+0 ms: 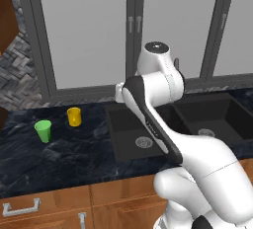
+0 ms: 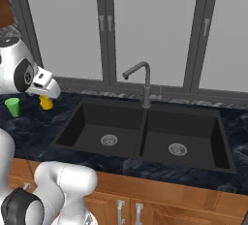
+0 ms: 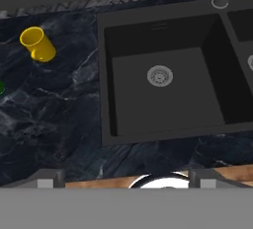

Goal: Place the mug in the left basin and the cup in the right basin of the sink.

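We start with the table (image 1: 74, 159), dark marbled stone, and the sink (image 3: 101, 75) set into it. In the hand view the left basin (image 3: 163, 99) lies around the centre, its silver drain showing, and the right basin (image 2: 184, 141) sits beyond the ridge at three o'clock. Both are bare. The mug (image 3: 37, 44) stands at ten o'clock on the table, well apart from the sink; the cup (image 1: 43, 131) is near it, at about eight o'clock from it in the left base view. The pincer (image 3: 126, 177) is spread wide and holds nothing (its tips barely show at six o'clock). We judge the mug comes first: swing toward ten o'clock, centre over its body, descend squarely, avoiding the handle. No writing is legible anywhere.
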Motion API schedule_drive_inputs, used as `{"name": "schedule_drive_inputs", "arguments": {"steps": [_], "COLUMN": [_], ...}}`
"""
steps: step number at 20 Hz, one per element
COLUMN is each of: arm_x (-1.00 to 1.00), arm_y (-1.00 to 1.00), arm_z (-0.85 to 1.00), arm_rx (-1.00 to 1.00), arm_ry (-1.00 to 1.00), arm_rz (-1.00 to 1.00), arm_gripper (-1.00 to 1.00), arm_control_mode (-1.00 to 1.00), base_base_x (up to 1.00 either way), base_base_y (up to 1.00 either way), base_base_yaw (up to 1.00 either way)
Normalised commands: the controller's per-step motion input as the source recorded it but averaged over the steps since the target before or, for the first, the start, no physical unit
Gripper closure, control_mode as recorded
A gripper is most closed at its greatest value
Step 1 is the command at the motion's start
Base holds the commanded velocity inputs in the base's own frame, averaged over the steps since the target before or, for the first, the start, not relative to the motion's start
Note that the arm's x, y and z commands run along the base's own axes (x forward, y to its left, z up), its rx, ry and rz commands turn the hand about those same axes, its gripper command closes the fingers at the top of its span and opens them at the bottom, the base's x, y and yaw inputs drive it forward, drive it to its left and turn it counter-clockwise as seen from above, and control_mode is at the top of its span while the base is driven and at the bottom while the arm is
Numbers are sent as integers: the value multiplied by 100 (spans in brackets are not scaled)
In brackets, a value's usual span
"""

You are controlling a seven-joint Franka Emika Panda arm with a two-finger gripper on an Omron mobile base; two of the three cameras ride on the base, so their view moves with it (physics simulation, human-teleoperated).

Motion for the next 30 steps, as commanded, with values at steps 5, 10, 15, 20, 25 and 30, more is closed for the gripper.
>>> {"name": "schedule_drive_inputs", "arguments": {"steps": [5, 10, 15, 20, 25, 30], "arm_x": [-4, 0, 0, 9, 14, 18], "arm_y": [42, 39, 41, 37, 40, 36], "arm_z": [0, -1, -5, -7, -10, -11], "arm_rx": [0, 3, 8, 6, 0, 0], "arm_ry": [0, 8, 12, 8, 6, 9], "arm_rz": [0, 0, 0, 1, 0, 0], "arm_gripper": [-100, -100, -100, -100, -100, -100], "arm_control_mode": [-100, -100, -100, -100, -100, -100], "base_base_x": [0, 0, 0, 0, 0, 0], "base_base_y": [0, 0, 0, 0, 0, 0], "base_base_yaw": [0, 0, 0, 0, 0, 0]}}
